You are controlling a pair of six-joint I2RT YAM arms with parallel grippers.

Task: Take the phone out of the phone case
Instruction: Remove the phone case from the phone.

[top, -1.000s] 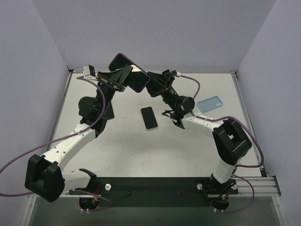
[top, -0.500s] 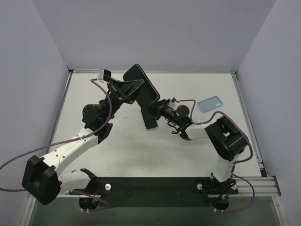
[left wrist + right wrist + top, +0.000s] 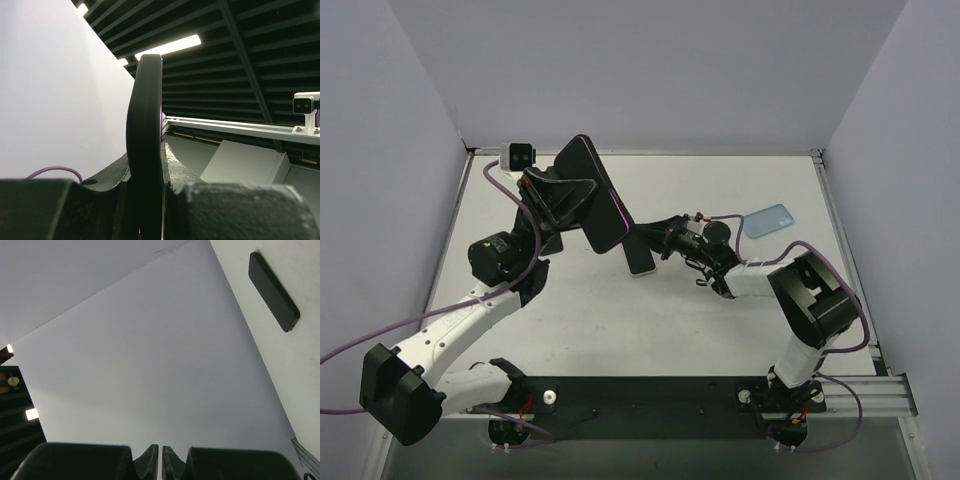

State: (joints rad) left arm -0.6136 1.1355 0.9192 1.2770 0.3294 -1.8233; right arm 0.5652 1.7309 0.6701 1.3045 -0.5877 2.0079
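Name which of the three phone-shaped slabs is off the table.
The dark pink-edged slab, gripped in the air by the left tool. The white-edged dark slab and the light blue slab both lie flat on the table.

No readable text, label, brand, number or sign shows in any view.

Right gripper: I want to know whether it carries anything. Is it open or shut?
Shut, empty: right gripper jaws nearly touch in the right wrist view, nothing between them.
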